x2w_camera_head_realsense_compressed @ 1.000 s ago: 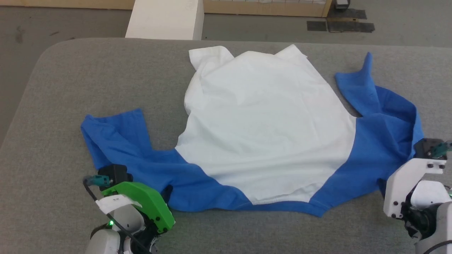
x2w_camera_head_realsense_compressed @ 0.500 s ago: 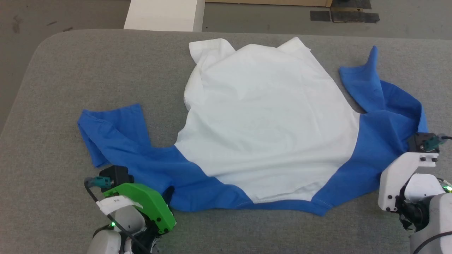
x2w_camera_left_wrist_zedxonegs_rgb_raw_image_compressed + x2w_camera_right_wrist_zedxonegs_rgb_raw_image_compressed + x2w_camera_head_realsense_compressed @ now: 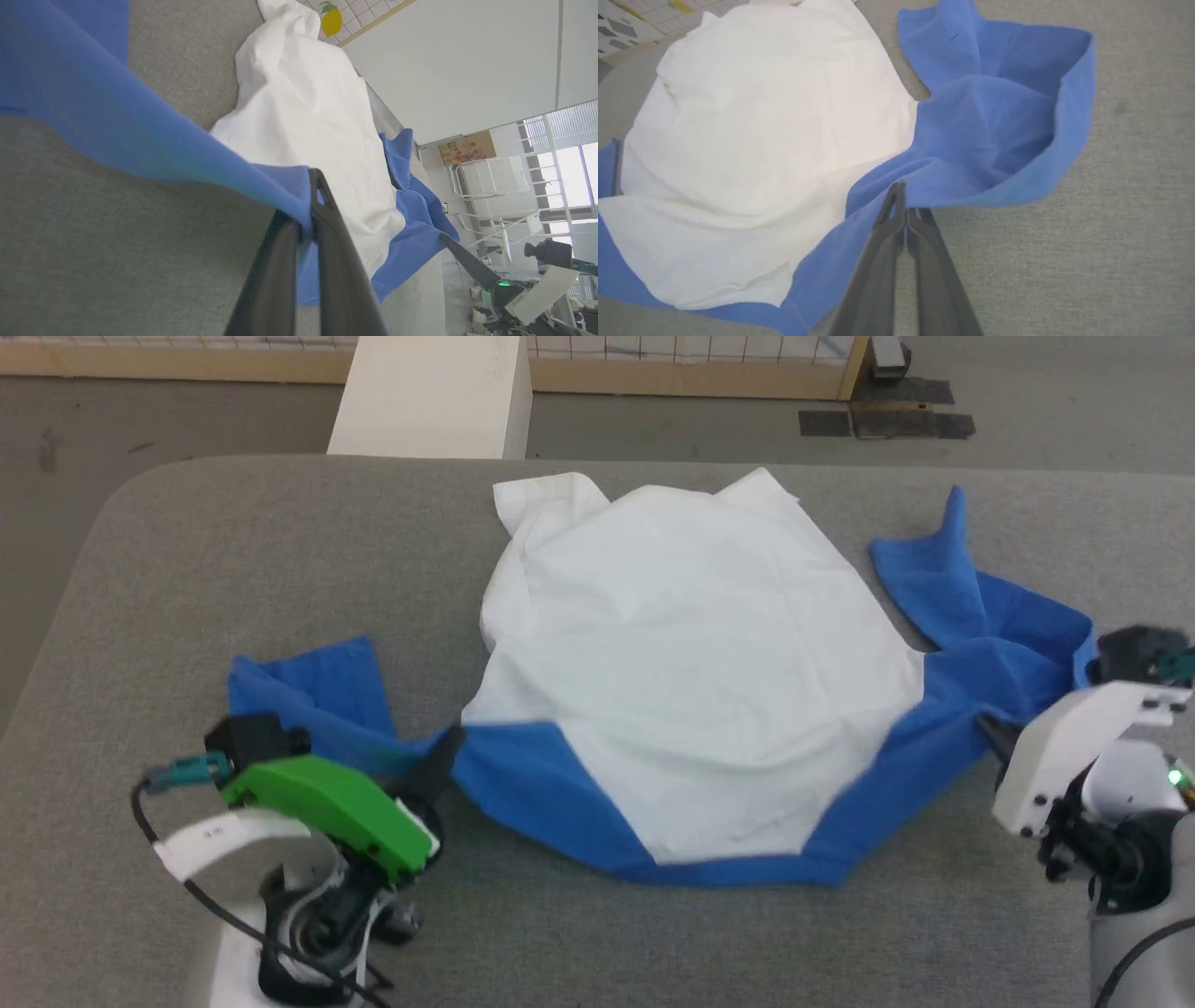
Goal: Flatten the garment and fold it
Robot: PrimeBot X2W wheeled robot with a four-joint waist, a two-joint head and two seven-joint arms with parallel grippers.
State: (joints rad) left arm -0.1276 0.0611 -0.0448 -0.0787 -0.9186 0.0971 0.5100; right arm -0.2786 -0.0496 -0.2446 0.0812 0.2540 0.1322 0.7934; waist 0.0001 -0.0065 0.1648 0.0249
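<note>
The garment (image 3: 691,653), a white T-shirt with blue sleeves and shoulder band, lies spread on the grey table (image 3: 187,569), shoulder band toward me. My left gripper (image 3: 446,751) is shut on the blue cloth beside the left sleeve (image 3: 308,686). In the left wrist view the fingers (image 3: 322,219) pinch a raised blue fold of the garment (image 3: 299,107). My right gripper (image 3: 985,728) is shut on the blue cloth below the right sleeve (image 3: 952,579). In the right wrist view that gripper (image 3: 908,203) clamps the blue edge of the garment (image 3: 994,130). The band sags between both grips.
A rigid white box (image 3: 429,397) stands on the floor just beyond the table's far edge. A wooden-framed grid barrier (image 3: 691,373) and dark floor mats (image 3: 887,420) lie behind it. The table's left corner is rounded, with bare grey surface around the shirt.
My right gripper has shut on the blue cloth. Both grippers have risen and drawn the blue band up off the table. The head camera has also shifted.
</note>
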